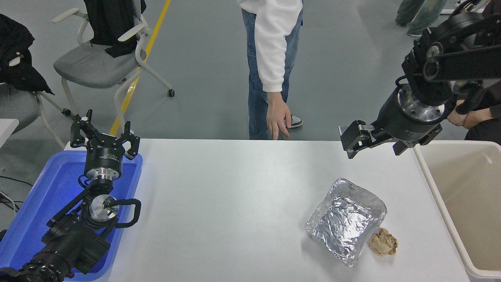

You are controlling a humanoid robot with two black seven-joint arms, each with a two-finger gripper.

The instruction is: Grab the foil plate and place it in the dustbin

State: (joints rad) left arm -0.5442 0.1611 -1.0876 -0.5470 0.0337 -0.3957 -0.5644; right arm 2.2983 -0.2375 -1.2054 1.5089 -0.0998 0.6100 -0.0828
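Observation:
The foil plate (346, 220) is a shiny crinkled silver tray lying on the white table (219, 203) at the right front. The dustbin (462, 196) is a large beige bin at the table's right edge, its inside bare as far as it shows. My right gripper (375, 145) hangs open and empty above the table's far right edge, well behind and above the foil plate and just left of the bin's far corner. My left gripper (103, 135) is open and parked over the blue tray at the lower left.
A small crumpled brown paper ball (383, 242) touches the foil plate's right front corner. A blue plastic tray (35, 207) sits at the left. A person in a white sleeve stands at the far edge, one hand (277, 117) hanging near the table. Chairs stand behind on the left.

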